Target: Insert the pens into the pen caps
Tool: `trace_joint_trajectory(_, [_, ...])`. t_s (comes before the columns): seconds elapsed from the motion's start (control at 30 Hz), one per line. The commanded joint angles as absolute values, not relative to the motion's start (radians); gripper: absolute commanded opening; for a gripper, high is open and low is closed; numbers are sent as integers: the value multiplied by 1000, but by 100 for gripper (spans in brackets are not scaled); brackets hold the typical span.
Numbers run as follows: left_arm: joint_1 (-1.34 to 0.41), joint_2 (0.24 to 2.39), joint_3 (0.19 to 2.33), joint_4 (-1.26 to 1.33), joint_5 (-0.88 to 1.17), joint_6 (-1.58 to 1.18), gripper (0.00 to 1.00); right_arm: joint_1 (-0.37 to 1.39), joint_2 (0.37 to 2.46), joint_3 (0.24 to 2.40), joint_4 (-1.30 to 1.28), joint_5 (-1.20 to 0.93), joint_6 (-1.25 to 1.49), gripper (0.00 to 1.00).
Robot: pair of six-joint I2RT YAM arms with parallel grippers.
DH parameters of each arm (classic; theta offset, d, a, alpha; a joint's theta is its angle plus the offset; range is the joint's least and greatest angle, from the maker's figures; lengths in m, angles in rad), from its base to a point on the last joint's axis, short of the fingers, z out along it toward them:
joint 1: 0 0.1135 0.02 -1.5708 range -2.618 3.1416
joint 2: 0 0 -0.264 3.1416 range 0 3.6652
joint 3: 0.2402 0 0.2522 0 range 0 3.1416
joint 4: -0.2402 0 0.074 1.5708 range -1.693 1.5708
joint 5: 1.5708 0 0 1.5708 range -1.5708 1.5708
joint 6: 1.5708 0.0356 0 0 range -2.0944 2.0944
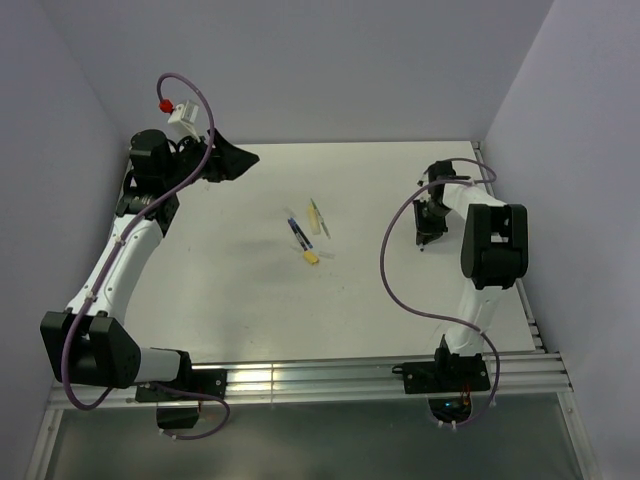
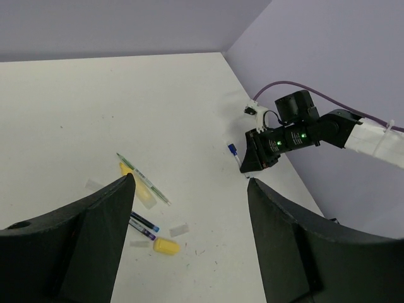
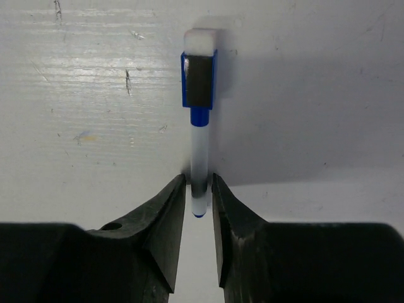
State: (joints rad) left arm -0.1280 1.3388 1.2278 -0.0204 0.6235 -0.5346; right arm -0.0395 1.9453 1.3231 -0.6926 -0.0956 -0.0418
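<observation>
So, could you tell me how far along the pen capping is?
Early: nothing looks joined. The dark pen lies beside the yellow cap, not in it, with the pale pen nearby. In hand: nothing; the right tool is slightly open around a blue-and-white pen. The left tool hangs open and empty. Capping is left.

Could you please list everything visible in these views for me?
blue-and-white pen: one, white barrel with blue end, between the right gripper's fingers
dark pen: one, dark blue, table centre
pale pen: one, whitish-green, beside the dark pen
yellow cap: one, bright yellow, by the dark pen's end
clear pieces: at least two, translucent, around the pens
table: one, white
purple cables: one per arm
left gripper: open, above the table
right gripper: slightly open around the blue-and-white pen
</observation>
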Motion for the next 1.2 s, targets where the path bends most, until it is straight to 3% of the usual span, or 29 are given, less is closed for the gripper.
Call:
trace_joint_trajectory(0.0, [-129,1333,1243,26,637,-523,77,-28,1982,1359,-703,-77,-29,32])
trace_joint_trajectory(0.13, [-129,1342,1261,3,623,-500,78,-29,1991,1376,-724,-69,-23,35])
trace_joint_trajectory(0.33, [-129,1339,1259,-64,560,-457,81,-28,1947,1414,-752,-51,-25,53])
trace_joint_trajectory(0.4, [-129,1348,1267,-115,537,-439,83,-29,1921,1446,-759,-41,-37,64])
trace_joint_trajectory(0.47, [-133,1362,1269,-141,496,-405,83,-28,1881,1479,-772,-26,-58,67])
trace_joint_trajectory(0.77, [-221,1446,1259,-179,331,-379,84,53,1749,1707,-772,-118,-136,67])
trace_joint_trajectory(1.17, [-221,1534,1353,-256,258,-377,83,469,2015,1939,-798,-161,-58,54])
